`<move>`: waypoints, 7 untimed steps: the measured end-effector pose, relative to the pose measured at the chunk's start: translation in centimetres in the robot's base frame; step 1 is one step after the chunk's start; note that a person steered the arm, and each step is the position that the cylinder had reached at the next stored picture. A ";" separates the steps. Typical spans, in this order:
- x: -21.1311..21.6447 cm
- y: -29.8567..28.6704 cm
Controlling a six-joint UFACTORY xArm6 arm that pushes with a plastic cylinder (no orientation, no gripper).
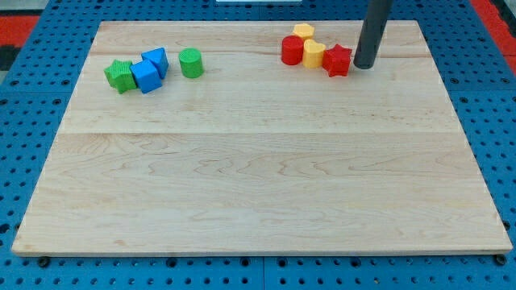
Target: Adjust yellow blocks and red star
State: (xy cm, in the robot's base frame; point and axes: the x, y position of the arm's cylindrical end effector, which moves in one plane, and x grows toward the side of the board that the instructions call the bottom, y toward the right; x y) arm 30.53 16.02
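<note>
My tip (364, 65), a bare rod with no fingers to tell of, is sitting just right of the red star (339, 60), risking shoving it into the yellow blocks (314, 54) crookedly.

This looks like a robotics lab bench: a pale wooden board (258, 161) lies on a blue perforated base plate (32, 121) with regular holes, red matting (20, 28) showing past the bench's top-left and top-right corners.
</note>
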 end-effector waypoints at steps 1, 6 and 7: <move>0.0 -1.8; -11.3 -5.0; -9.2 -8.0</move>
